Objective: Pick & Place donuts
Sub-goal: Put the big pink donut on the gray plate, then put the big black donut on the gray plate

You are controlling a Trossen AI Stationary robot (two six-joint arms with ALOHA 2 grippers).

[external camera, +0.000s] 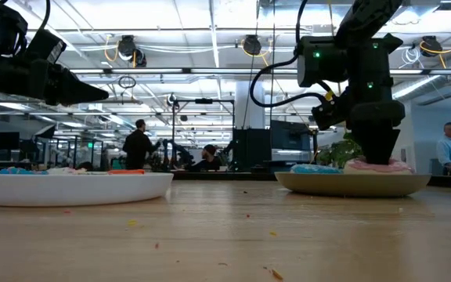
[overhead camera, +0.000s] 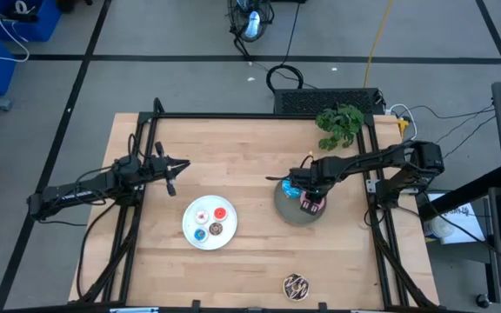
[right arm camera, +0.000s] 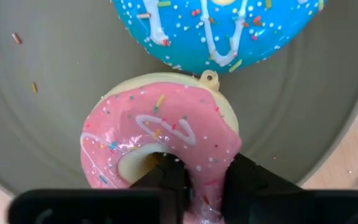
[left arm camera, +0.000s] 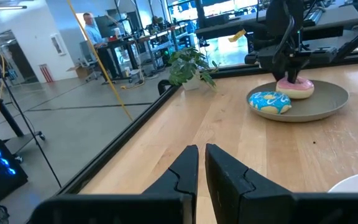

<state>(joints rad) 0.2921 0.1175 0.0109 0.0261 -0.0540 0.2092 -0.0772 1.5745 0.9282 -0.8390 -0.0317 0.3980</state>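
A pink donut (right arm camera: 160,124) and a blue sprinkled donut (right arm camera: 216,31) lie flat on the gray plate (right arm camera: 42,93) at the table's right. My right gripper (right arm camera: 205,186) points down over the pink donut, closed on the ring's side. On the white plate (overhead camera: 193,235) near the middle rest the tiny red (overhead camera: 220,213), white (overhead camera: 202,215), blue (overhead camera: 200,233) and brown (overhead camera: 217,229) donuts. A chocolate donut (overhead camera: 296,285) lies on the table by the near edge. My left gripper (left arm camera: 201,165) waits shut and level above the table's left part. My right gripper holds the pink donut by one side of its ring (right arm camera: 205,168). One finger (right arm camera: 166,180) stands at the hole and the other (right arm camera: 247,180) outside the ring. The fingers come from above, pointing down. The donut lies flat on the gray plate, beside the blue sprinkled donut.
A small green plant (overhead camera: 339,124) stands at the table's far right corner. Black frame rails (overhead camera: 233,116) run along the table's edges. Bare wood lies between the two plates and in front of them. People stand in the room beyond the table.
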